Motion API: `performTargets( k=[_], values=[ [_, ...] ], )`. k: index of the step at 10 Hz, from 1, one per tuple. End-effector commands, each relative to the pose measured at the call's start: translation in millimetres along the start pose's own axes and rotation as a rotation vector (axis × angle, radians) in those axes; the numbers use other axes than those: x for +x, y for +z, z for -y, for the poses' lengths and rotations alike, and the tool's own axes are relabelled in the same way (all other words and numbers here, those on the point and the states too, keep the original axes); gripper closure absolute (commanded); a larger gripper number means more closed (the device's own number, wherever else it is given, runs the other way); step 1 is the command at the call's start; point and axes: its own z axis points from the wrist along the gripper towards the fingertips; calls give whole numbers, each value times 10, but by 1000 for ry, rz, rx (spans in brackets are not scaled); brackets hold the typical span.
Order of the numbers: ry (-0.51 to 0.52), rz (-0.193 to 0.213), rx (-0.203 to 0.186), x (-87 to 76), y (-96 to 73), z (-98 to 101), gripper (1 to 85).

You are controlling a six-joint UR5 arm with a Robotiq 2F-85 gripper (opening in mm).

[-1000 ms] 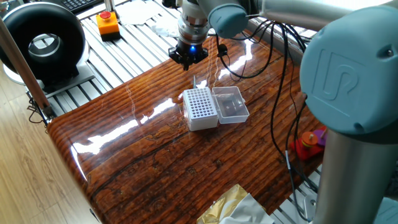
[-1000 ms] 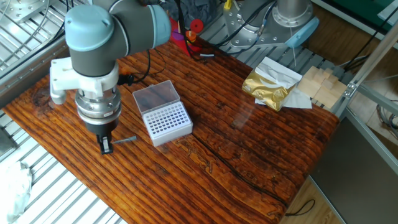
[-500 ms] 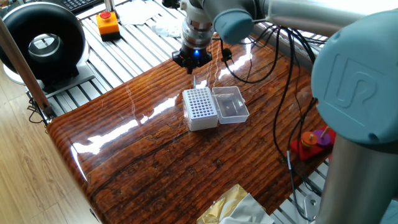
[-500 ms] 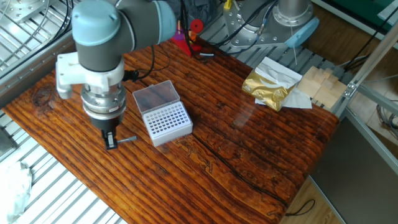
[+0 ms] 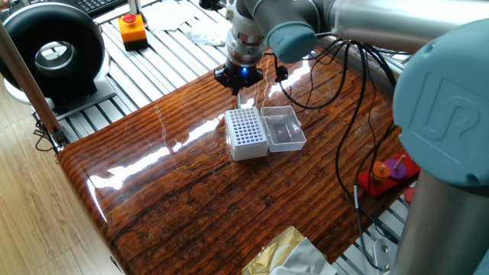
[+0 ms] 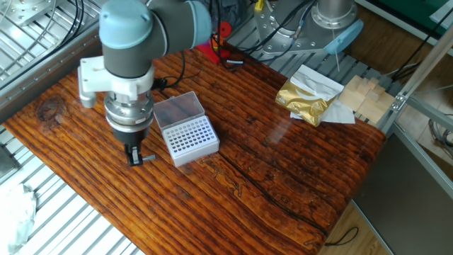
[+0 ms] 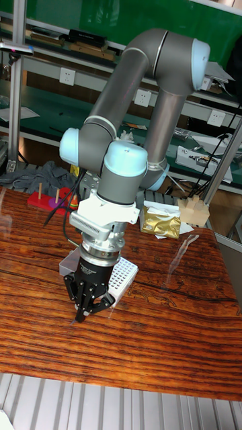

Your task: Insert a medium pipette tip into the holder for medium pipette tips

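Note:
The medium pipette tip (image 6: 149, 157) lies flat on the wooden table just beside the holder's short end; it also shows as a pale sliver (image 5: 239, 99). The holder for medium pipette tips (image 5: 245, 131) is a white box with a grid of holes (image 6: 190, 138), its clear lid (image 5: 281, 127) folded open beside it. My gripper (image 6: 134, 157) points straight down, low over the table at the near end of the tip, a finger's width from the holder. Its fingers (image 7: 75, 299) are nearly closed, with nothing between them. The gripper (image 5: 241, 79) hides part of the tip.
A red stand with purple pieces (image 5: 384, 171) stands at the table's edge. Gold foil and white paper (image 6: 306, 95) lie at the far side, near wooden blocks (image 6: 368, 95). An orange button box (image 5: 132, 29) and a black round device (image 5: 52, 52) are off the table. Cables (image 5: 344, 84) trail behind the arm.
The gripper has moved sideways along the table toward the pipette tip and the holder, and now stands right at the tip. The tip and holder have not moved.

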Motion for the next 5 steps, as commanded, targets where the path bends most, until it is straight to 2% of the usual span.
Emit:
performTargets(
  k=[1,2,5],
  values=[
    [6,34,-16,24,-7,-34,723],
    [-8,68,-16,-29,-3,-40,723],
    [-21,126,-26,-102,-9,-83,723]
  ],
)
